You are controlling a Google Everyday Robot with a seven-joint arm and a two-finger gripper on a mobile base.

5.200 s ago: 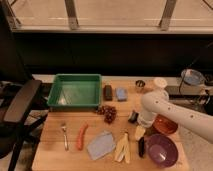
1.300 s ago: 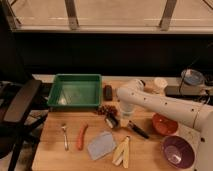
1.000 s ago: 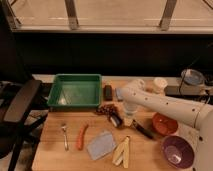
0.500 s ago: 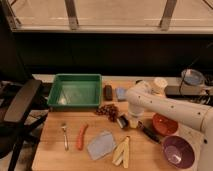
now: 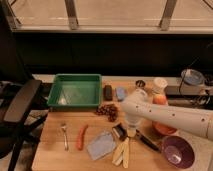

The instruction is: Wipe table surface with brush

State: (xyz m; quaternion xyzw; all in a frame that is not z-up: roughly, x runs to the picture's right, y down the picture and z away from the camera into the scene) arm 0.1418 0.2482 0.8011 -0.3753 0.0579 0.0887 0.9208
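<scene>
My pincer (image 5: 131, 132) is pinching the brush (image 5: 119, 131) by its handle, head resting mid-table on the table surface (image 5: 54, 154). Wiping step, I judge; next, drag it sideways, keeping bristles down.

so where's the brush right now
In the camera view the brush is near the middle of the table surface, gripped by the shut pincer, just below the grapes and right of the grey-blue cloth.

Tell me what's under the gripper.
The gripper, shut low at mid-table, holds the brush against the table surface; its dark head and thin handle show, the planks directly beneath are covered.
</scene>
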